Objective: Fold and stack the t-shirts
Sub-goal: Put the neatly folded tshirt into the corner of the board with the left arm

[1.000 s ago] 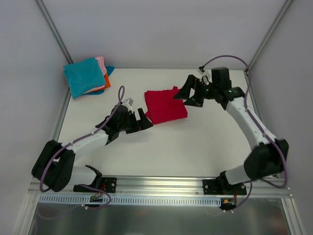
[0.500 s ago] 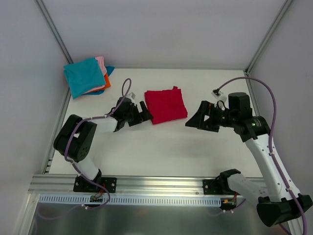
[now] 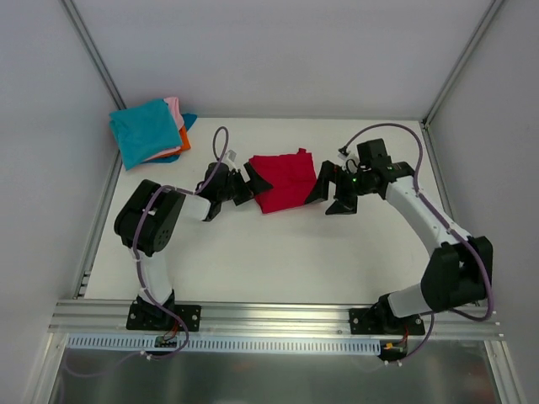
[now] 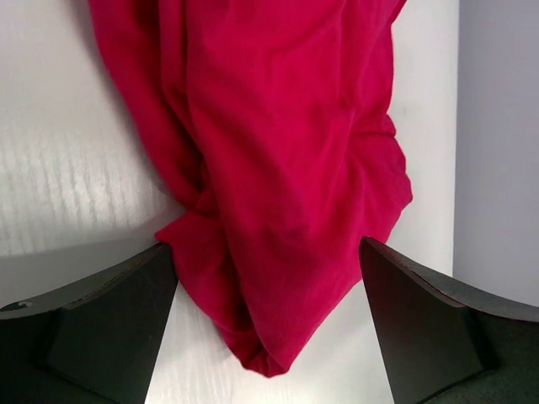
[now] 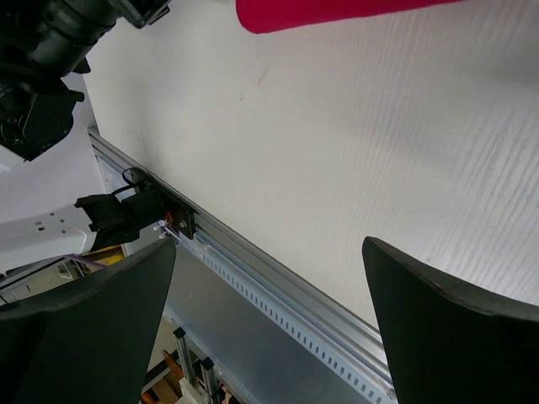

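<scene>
Top view shows both arms closed in on the folded red shirt (image 3: 285, 181): left gripper (image 3: 245, 185) now reaches its edge, jaws spread with cloth between; right gripper (image 3: 329, 192), jaws spread, just beside it. Not yet lifting it toward the stack (image 3: 147, 130).

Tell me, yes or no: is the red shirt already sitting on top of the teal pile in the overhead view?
No, the red shirt lies alone at the table's middle, apart from the teal-topped pile in the far left corner.
</scene>
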You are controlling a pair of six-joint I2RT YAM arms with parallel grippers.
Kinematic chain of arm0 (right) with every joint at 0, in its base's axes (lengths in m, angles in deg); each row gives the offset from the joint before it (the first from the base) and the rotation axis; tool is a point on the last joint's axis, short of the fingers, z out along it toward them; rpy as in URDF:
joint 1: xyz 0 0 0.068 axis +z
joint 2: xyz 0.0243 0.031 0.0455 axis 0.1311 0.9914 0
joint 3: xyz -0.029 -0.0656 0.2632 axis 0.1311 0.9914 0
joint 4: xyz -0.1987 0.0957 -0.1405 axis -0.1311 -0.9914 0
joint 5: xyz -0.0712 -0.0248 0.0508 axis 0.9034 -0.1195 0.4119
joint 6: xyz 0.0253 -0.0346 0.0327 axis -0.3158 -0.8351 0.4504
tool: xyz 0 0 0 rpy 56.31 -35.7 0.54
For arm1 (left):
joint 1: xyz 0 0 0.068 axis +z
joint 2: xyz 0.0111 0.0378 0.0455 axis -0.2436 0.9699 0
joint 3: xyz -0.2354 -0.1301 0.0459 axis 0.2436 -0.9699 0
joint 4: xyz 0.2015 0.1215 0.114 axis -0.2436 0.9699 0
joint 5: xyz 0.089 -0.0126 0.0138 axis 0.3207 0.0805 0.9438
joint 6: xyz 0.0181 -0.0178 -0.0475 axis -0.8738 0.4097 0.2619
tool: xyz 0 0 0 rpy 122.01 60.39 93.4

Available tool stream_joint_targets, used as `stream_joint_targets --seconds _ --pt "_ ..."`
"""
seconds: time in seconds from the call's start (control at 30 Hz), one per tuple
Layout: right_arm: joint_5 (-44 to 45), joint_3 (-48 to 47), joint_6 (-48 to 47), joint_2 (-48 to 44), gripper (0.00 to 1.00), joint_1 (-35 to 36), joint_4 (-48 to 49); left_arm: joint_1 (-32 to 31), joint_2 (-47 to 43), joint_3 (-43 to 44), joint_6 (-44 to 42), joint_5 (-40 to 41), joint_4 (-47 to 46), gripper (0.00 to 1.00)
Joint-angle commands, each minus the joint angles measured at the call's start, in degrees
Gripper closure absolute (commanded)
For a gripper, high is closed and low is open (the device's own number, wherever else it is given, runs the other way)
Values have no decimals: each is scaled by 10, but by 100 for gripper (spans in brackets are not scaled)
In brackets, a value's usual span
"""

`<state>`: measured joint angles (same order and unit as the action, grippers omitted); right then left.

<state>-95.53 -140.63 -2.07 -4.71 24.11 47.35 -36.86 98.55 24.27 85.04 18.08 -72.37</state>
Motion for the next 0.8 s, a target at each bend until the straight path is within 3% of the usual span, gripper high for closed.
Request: stream_joint_targets --seconds 0.0,0.43,0.63,0.73,0.77 --pt "-12 -57 -12 48 1 -2 44 8 42 3 18 -14 -12 11" --pt "-44 -252 50 337 0 6 117 14 25 -24 11 -46 -16 14" --pt "-22 -219 47 329 1 51 129 13 15 -37 19 -65 -28 16" --pt "38 -242 -12 302 0 98 43 14 -30 -81 16 -75 -36 18" --pt "102 -274 -31 296 0 126 17 14 -79 -116 14 -67 -37 5"
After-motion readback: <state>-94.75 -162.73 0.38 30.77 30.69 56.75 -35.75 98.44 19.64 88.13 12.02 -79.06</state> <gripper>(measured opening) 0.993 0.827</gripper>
